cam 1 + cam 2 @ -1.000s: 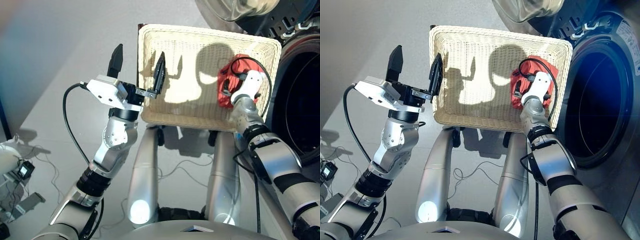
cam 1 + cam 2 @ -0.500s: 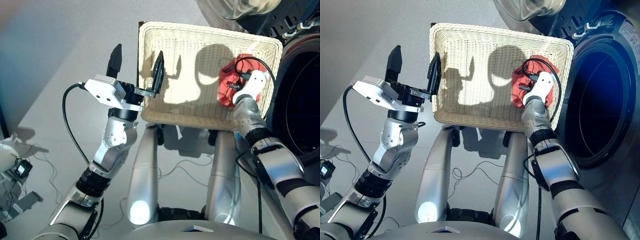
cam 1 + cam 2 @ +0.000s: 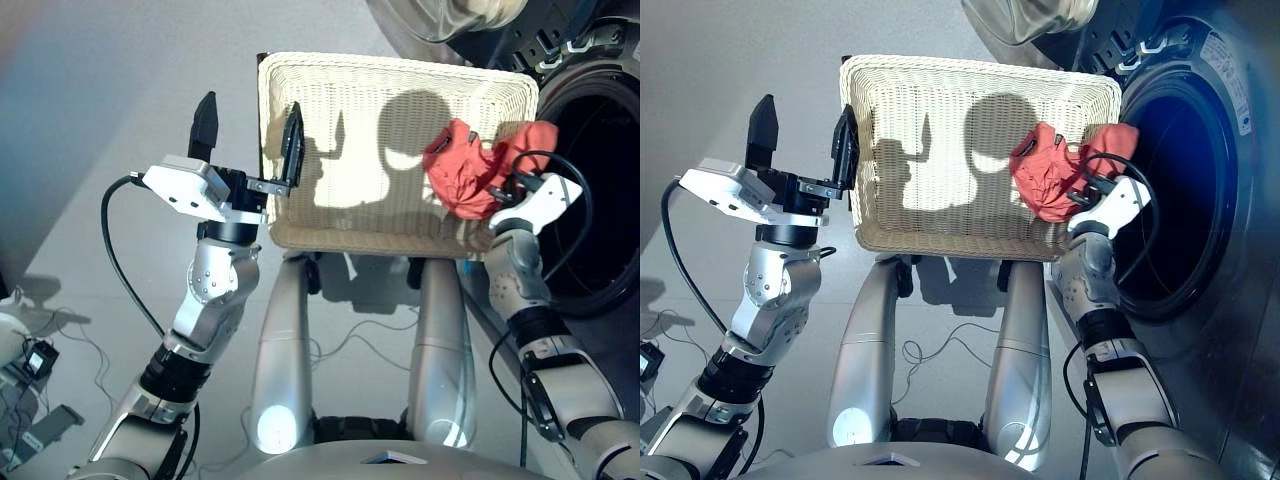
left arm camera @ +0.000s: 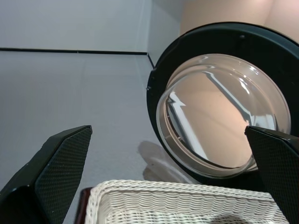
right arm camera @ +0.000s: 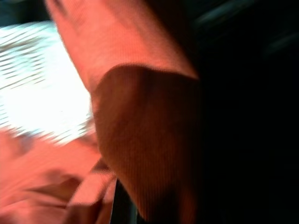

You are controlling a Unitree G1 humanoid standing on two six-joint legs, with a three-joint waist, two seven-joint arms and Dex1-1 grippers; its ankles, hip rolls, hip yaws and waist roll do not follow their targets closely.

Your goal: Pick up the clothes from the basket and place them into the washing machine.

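The one piece of the clothes in view, a red-orange garment [image 3: 462,176], hangs lifted over the right end of the cream woven basket [image 3: 380,66]. My right gripper [image 3: 508,188] is shut on it, with the cloth covering its fingers. Red cloth [image 5: 140,140] fills the right wrist view. Just to the right gapes the dark drum hole of the washing machine [image 3: 1185,190]. The machine's round glass door [image 4: 219,116] stands swung open behind the basket. My left gripper [image 3: 248,135] is open and holds nothing, one finger on each side of the basket's left rim.
Grey floor spreads to the left of the basket, with loose cables and a small device [image 3: 40,355] lying at the far left. The washing machine's dark grey front [image 3: 1240,90] closes off the right side.
My right gripper has lifted the red-orange garment off the basket floor and carried it right, toward the drum hole. The left arm keeps its pose; the camera has shifted slightly.
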